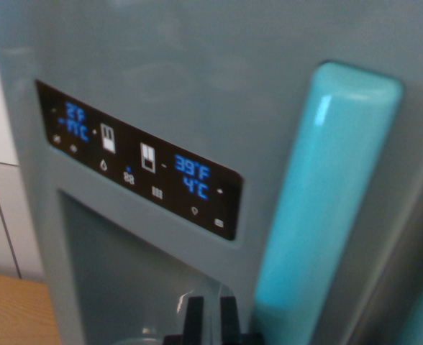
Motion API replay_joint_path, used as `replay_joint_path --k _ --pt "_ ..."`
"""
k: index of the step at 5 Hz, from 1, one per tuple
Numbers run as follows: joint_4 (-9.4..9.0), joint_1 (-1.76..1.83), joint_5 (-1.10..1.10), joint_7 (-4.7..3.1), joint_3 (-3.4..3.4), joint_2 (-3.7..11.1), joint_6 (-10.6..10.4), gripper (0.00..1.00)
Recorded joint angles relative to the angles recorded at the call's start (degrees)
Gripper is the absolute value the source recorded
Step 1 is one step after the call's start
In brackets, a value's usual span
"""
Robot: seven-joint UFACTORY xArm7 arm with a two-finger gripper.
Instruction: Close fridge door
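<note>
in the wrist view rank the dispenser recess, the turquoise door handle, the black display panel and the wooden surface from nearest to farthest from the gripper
From the gripper, whose fingers show at the bottom edge:
1. Dispenser recess: directly behind and to the wrist view's left of it.
2. Turquoise door handle: just to the wrist view's right, almost as close, so 1 and 2 are hard to separate.
3. Black display panel: above the recess.
4. Wooden surface: far lower left, beyond the fridge's side.

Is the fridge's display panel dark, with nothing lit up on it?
No, the display panel shows lit blue temperature readings.
</note>
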Motion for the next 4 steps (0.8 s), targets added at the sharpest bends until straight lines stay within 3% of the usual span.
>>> replay_joint_path --k 1,2,3,4 --pt "0.00 0.00 0.00 0.00 0.00 0.00 0.00 1.00" --pt "1.76 0.00 0.00 0.00 -1.11 2.21 -0.01 1.00" --pt "1.76 0.00 0.00 0.00 -1.11 2.21 -0.01 1.00" --pt "2.66 0.00 0.00 0.00 -2.21 3.62 -0.02 1.00"
